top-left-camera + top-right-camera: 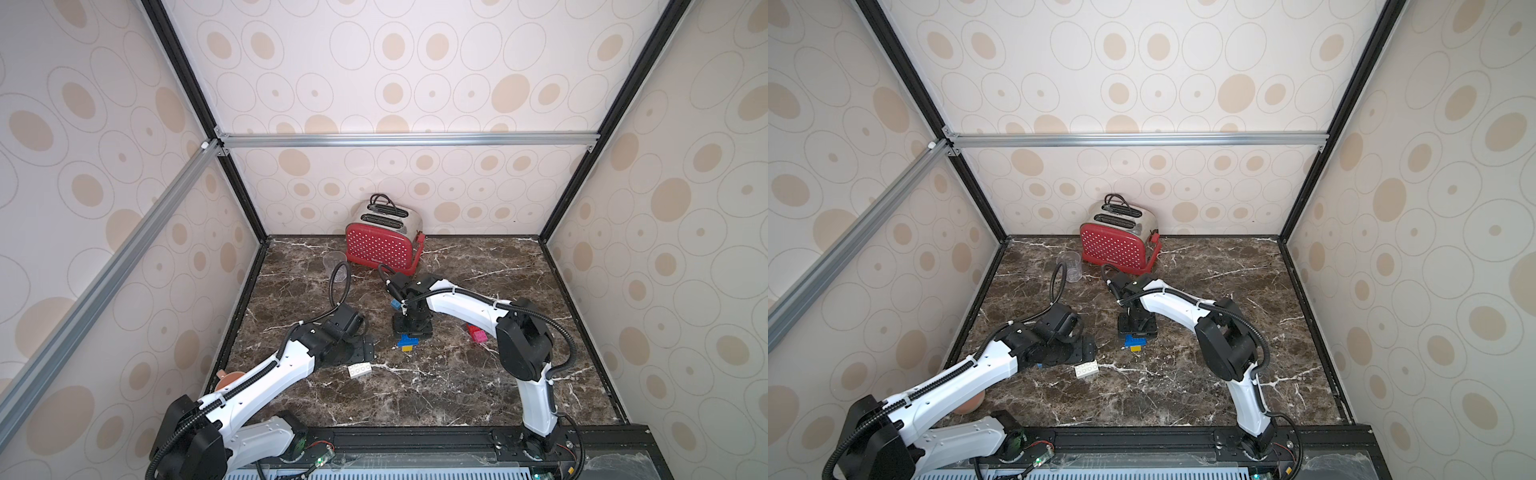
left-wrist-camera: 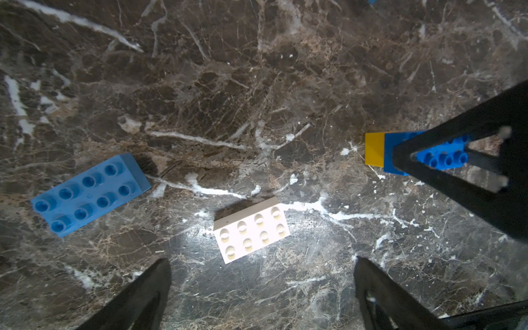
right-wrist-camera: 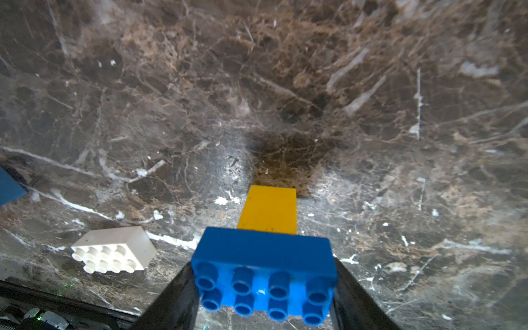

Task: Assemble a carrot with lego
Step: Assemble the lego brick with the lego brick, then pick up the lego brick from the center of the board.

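The carrot, only yellow tip and one blue layer joined, is laid in front of the toaster, flanked by the right gripper; a clamp cannot be told. The left gripper is spread over an unattached white brick.

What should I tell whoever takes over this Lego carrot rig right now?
The left gripper is open and empty, over the white brick.
The right gripper has its fingers on either side of the blue brick, which is stacked on the yellow brick. Whether it is gripping cannot be told.
Loose on the table: the white brick, a light blue brick, the red and pink bricks and a small blue brick.
Done: yellow and blue are joined.
Left: add the loose bricks.
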Robot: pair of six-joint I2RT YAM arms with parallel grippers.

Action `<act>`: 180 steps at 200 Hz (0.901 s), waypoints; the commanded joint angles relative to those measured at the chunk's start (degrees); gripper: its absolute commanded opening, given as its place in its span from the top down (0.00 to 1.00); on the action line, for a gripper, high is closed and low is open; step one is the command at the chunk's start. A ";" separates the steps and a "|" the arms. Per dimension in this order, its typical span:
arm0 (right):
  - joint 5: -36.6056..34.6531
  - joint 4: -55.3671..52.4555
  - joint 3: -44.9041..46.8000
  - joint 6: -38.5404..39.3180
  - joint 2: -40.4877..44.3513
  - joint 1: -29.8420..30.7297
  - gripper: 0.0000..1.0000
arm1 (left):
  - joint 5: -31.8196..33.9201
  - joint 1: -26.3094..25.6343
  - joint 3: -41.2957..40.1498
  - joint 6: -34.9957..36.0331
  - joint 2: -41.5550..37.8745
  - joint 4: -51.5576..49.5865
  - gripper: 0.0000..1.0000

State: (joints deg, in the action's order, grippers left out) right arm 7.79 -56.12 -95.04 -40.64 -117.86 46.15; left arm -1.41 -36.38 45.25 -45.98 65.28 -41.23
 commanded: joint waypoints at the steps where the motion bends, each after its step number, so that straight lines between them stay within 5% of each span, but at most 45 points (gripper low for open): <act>1: -0.23 -1.64 0.66 -0.90 -2.09 -0.11 0.27 | 0.75 0.46 0.28 -0.61 -1.37 -1.81 0.01; 96: -2.05 0.78 1.83 -4.11 5.74 -0.06 0.04 | 3.25 -3.64 -1.04 -11.01 1.45 -2.56 0.01; 127: -3.86 0.88 5.05 -5.29 11.13 -0.10 0.01 | 4.80 -7.92 1.31 -17.55 8.23 -3.15 0.01; 180: -6.17 0.86 12.11 -5.85 19.35 -0.79 0.01 | 6.30 -8.07 3.82 -23.50 13.44 -4.05 0.01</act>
State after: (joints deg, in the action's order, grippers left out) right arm 3.99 -53.98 -86.26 -45.15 -101.62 45.98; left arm 1.78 -44.25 44.82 -65.14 76.99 -42.41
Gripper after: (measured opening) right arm 0.994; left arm 0.992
